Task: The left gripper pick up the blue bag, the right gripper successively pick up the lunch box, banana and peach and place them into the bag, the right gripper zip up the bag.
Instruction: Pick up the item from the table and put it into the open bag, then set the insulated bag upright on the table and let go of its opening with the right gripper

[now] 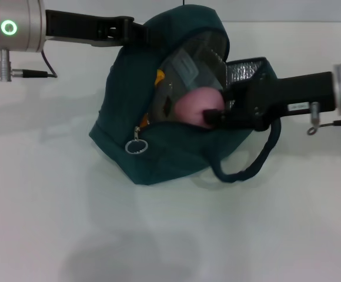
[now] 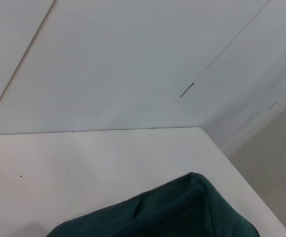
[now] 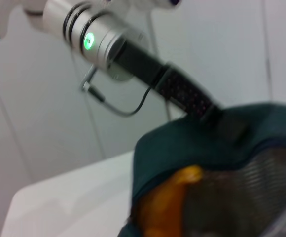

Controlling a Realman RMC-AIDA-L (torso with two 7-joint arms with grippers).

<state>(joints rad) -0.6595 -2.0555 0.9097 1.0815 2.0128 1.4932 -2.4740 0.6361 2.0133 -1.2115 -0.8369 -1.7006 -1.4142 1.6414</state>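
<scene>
Two grippers at work over white table (image 1: 53,223). Left gripper (image 1: 136,34) at far left of blue bag (image 1: 159,158), clenched on the bag's upper fabric edge, holding the mouth up and open; silver cylindrical wrist, green ring light lit. Right gripper (image 1: 213,116) reaching in from the right, black claw at the bag mouth, opening against the peach (image 1: 195,106) there.

One blue bag: dark teal fabric, soft and slumped, standing mid-table. Silver foil lining (image 1: 247,71) showing at far right of the opening, quilted texture. One metal ring pull (image 1: 137,145) hanging on the near-left side. One padded loop handle (image 1: 253,164) drooping on the near-right side onto the table; second handle not made out.

One peach: round, smooth, pink, in the bag mouth, touching the claw. One lunch box (image 1: 185,70): clear plastic, inside the bag, far of the peach, partly hidden. One banana (image 1: 159,76): only a small yellow-orange patch visible in head view, left of the box; in right wrist view, orange curved mass (image 3: 167,202) under the teal rim.

Left wrist view: teal fabric (image 2: 172,212) only, plain table beyond.
</scene>
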